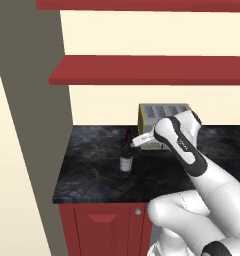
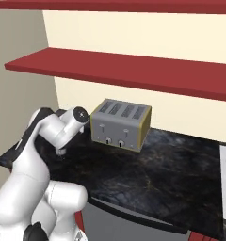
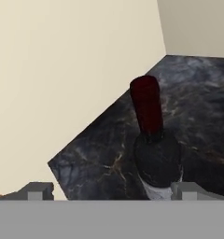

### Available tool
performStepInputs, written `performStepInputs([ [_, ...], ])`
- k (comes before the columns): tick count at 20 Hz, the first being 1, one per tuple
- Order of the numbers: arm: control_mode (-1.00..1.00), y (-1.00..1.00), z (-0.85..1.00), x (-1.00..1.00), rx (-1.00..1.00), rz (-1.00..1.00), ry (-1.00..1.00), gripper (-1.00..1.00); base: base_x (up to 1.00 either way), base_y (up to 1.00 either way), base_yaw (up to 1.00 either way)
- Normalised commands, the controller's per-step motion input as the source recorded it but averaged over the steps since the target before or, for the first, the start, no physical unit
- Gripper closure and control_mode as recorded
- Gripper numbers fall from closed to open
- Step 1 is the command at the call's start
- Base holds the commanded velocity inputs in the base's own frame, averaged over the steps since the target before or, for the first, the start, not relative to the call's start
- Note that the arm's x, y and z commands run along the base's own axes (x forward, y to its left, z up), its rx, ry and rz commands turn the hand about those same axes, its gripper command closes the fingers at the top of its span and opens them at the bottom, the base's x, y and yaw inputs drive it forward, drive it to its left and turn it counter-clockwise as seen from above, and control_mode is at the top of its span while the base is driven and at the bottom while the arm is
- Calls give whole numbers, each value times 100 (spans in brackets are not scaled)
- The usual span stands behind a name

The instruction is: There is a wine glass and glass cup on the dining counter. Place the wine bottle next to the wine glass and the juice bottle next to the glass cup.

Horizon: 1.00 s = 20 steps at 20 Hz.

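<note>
The wine bottle (image 1: 126,158), dark with a dark red neck and a pale label, stands upright on a narrow black worktop (image 1: 89,167) over red cabinet doors. My gripper (image 1: 133,144) is level with its neck, just to its right. In the hand view the wine bottle (image 3: 154,156) rises between my fingertips, close to the right finger (image 3: 186,190), while the left finger (image 3: 39,190) stands far off. My gripper (image 3: 113,191) is open and not touching the bottle that I can see. The wine glass, glass cup, juice bottle and dining counter are out of view.
A grey and yellow toaster (image 1: 161,119) stands against the back wall, right of the bottle; the toaster (image 2: 120,123) is also seen from the right. Red shelves (image 1: 142,70) hang above. A grey pillar (image 1: 27,100) bounds the worktop's left end.
</note>
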Motion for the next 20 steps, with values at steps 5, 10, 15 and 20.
performStepInputs([
  [5, -100, 6, -6, 16, -1, 0, 0, -100, 0, 0, 0],
  [10, -100, 9, -8, 15, -2, 0, 0, -100, 0, 0, 0],
  [15, -100, 3, -9, 12, -2, 0, 0, -100, 0, 0, 0],
  [20, -100, 3, -15, 15, -2, 0, 0, -100, 0, 0, 0],
])
